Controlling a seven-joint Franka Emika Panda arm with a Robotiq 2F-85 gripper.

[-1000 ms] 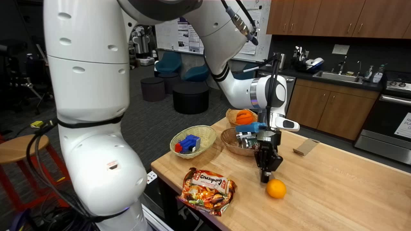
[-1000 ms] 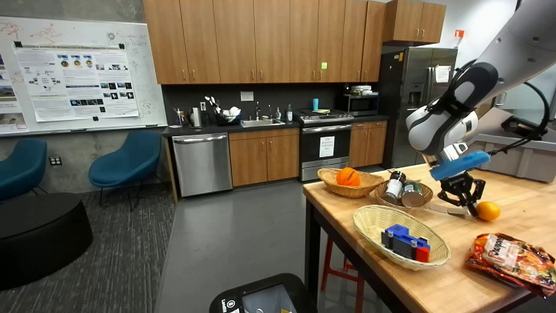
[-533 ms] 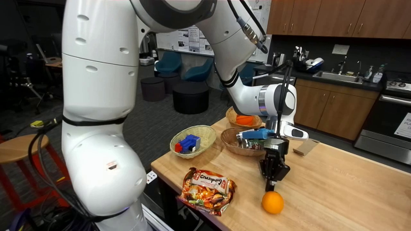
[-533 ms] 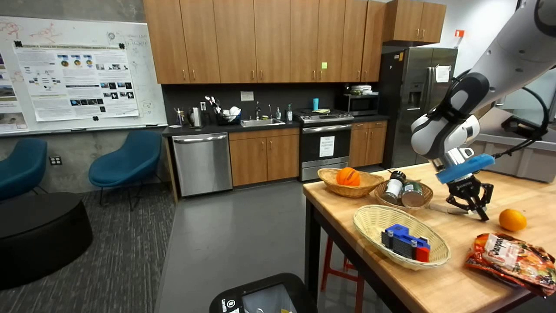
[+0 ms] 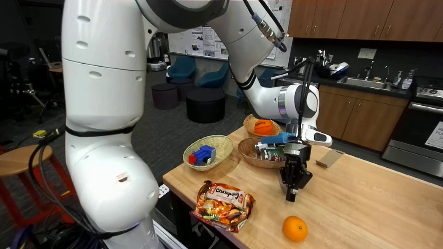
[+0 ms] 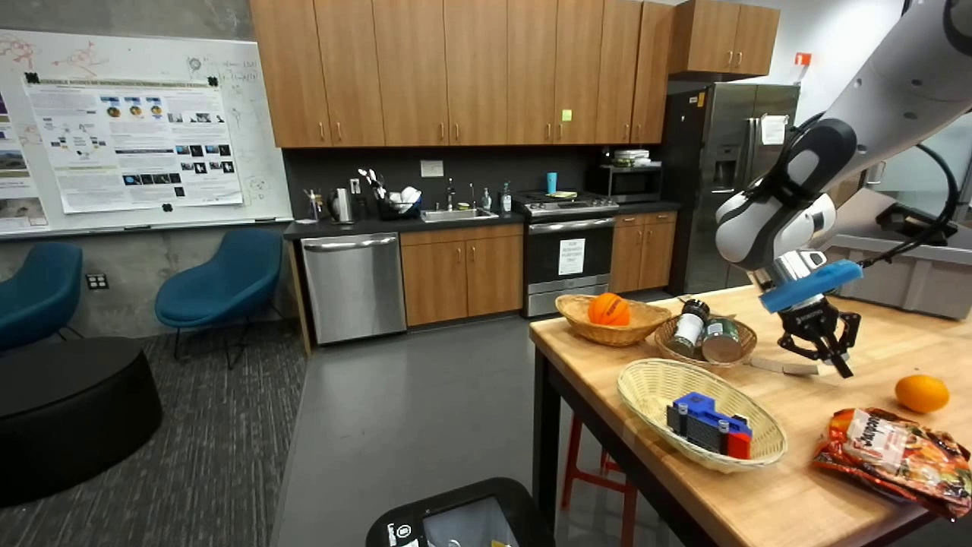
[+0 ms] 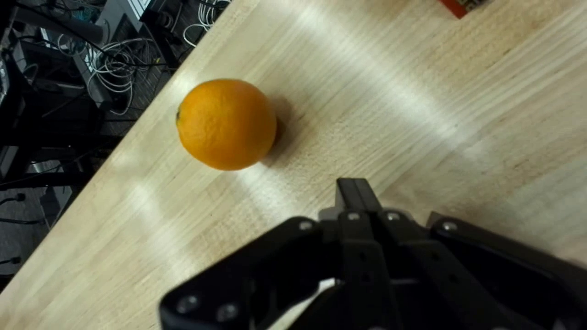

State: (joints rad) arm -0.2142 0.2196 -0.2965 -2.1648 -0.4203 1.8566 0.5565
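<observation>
My gripper (image 5: pixel 291 196) hangs just above the wooden table, fingertips pressed together with nothing between them. An orange (image 5: pixel 295 228) rests apart from it, closer to the table's near edge; the wrist view shows the orange (image 7: pixel 227 124) up and left of the fingertips, with bare wood between. In an exterior view the orange (image 6: pixel 922 393) sits to the right of the gripper (image 6: pixel 843 370). A red Champong noodle packet (image 5: pixel 223 205) lies nearby, and only its corner (image 7: pixel 460 7) enters the wrist view.
A pale wicker basket (image 6: pixel 659 384) holds a blue and red block toy (image 6: pixel 710 425). Behind it, a brown basket (image 6: pixel 747 346) contains jars, and another basket (image 6: pixel 577 317) an orange ball (image 6: pixel 608 309). A cardboard piece (image 5: pixel 330 158) lies on the table. The table edge runs close by the orange.
The orange, at first right beside the fingertips, has rolled away from them toward the table's edge. The gripper moved the same way. Its jaws stayed together.
</observation>
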